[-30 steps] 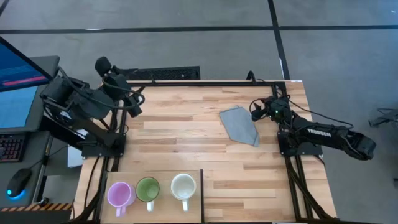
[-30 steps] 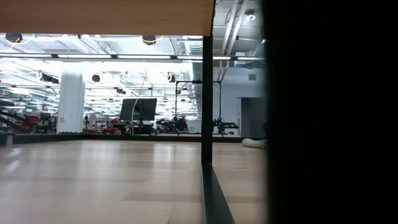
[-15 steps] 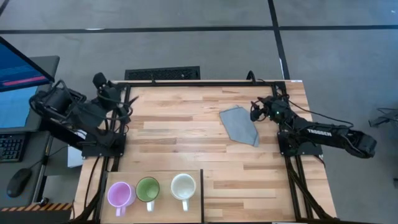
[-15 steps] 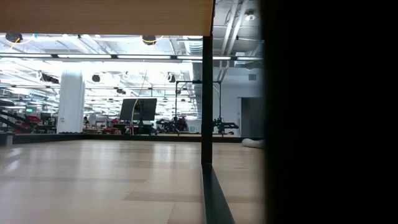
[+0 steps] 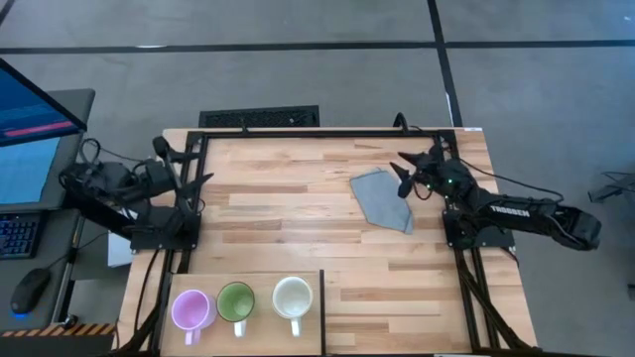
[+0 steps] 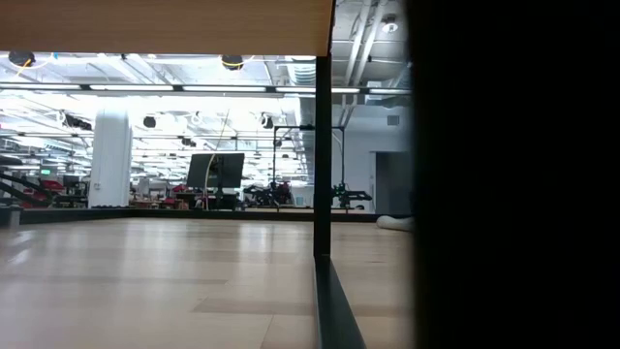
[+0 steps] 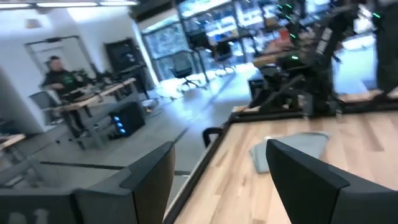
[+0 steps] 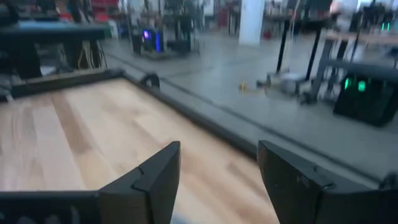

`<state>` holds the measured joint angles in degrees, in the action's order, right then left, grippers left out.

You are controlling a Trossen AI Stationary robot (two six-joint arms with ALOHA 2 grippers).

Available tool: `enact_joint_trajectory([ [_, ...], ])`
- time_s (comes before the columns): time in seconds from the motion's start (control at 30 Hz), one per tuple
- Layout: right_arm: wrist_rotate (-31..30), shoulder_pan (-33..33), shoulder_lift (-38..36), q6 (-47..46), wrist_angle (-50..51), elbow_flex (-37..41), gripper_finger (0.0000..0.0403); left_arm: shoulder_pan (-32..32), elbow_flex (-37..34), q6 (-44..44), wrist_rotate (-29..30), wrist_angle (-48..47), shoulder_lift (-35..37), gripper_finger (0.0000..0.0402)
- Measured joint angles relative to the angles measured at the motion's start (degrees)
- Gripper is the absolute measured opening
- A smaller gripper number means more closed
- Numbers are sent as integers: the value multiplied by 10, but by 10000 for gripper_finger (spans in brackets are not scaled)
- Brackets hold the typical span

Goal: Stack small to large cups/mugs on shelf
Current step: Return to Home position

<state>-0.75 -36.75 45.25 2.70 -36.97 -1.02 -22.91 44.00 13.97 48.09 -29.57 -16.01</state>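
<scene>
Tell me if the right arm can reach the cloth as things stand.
Probably yes: the right gripper hangs open just beside the cloth, with nothing lying on the cloth or between the two.

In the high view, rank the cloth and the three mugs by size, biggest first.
1. Cloth, clearly largest.
2. White mug, slightly bigger than the other mugs.
3. Green mug and purple mug: they look alike, so no ranking.

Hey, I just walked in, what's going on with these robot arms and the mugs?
Nothing is held right now. The purple mug, green mug and white mug stand side by side on the shelf. The left pincer sits open at the left edge of the table; the right pincer, open too, is beside the grey cloth.
</scene>
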Motion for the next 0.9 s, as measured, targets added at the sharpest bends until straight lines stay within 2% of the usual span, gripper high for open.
enact_joint_trajectory([
  [0.2, 52, -53, 0, 19, -53, -12, 235, 8, -95, 8, 66, 33, 100, 244],
  [0.4, 105, -137, 0, 19, -54, -46, 235, 9, -142, 45, 154, 148, 141, 244],
  [0.6, 213, -224, 0, 4, -40, -66, 235, 8, -164, 92, 160, 155, 146, 244],
  [0.73, 219, -283, 0, -12, -33, -66, 235, 12, -173, 88, 208, 157, 157, 244],
  [0.83, 231, -319, 0, -29, -33, -66, 235, 24, -181, 82, 207, 155, 158, 244],
  [0.9, 273, -338, 0, -37, -34, -66, 235, 34, -181, 73, 181, 153, 158, 244],
])
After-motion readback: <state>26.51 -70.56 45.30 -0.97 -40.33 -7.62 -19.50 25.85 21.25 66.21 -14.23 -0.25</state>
